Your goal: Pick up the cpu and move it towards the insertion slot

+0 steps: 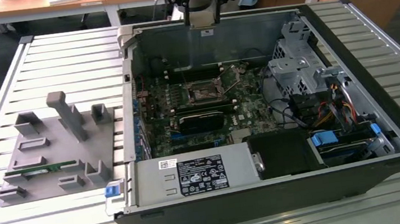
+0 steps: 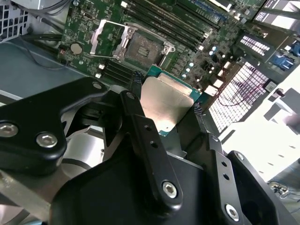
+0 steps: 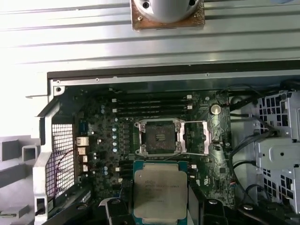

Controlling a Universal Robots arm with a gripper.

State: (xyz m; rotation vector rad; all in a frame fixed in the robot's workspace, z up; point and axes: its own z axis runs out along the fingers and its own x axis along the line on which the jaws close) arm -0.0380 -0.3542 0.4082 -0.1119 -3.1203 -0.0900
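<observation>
My gripper [image 1: 202, 26] hangs above the far wall of the open computer case [image 1: 378, 91]. It is shut on the cpu [image 2: 166, 104], a thin square chip with a silvery face and green rim, pinched by two opposite edges between the black fingers [image 2: 135, 82]. In the first wrist view the cpu [image 3: 160, 190] sits just short of the insertion slot [image 3: 159, 136]. That slot is a dark square socket with its silver frame swung open, and it lies on the green board in the middle of the case [image 1: 204, 93] and in the second wrist view [image 2: 140, 47].
A grey plastic tray [image 1: 54, 157] with upright posts and a green memory stick [image 1: 37, 170] lies on the exterior view's left. Inside the case are a black card [image 1: 203, 120], a power supply [image 1: 192, 176], a metal drive cage [image 1: 301, 72] and loose cables [image 1: 335, 110].
</observation>
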